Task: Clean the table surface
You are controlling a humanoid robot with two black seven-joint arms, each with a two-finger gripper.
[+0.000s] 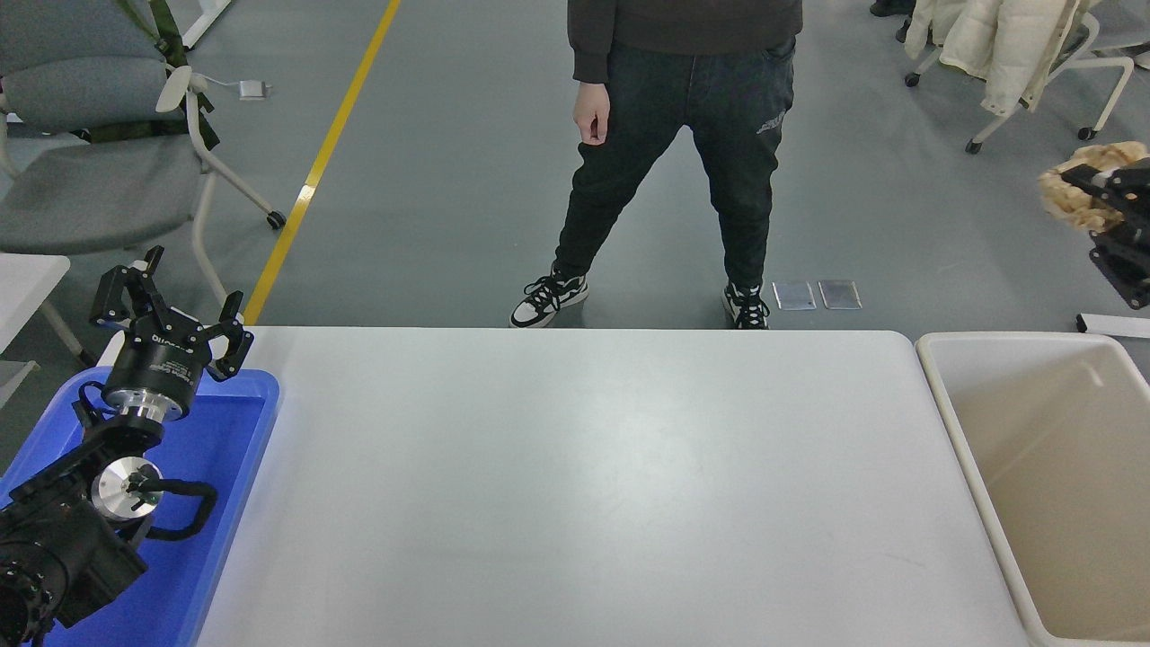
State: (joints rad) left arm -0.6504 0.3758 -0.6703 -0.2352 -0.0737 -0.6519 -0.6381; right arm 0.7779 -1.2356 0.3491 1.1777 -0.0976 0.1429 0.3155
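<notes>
The white table surface [584, 485] fills the middle of the head view, with nothing lying on it. My right gripper [1092, 190] is at the far right edge, high above the beige tub [943, 386], shut on a crumpled tan paper wad [1069, 193]. Most of the right arm is out of view. My left gripper [171, 310] is parked at the lower left above the blue tray [243, 422], open and empty.
A person [683, 135] stands at the far side of the table. A grey chair [99, 171] stands at the far left and another chair with a coat [1006, 54] at the far right. A yellow floor line [314, 171] runs behind the table.
</notes>
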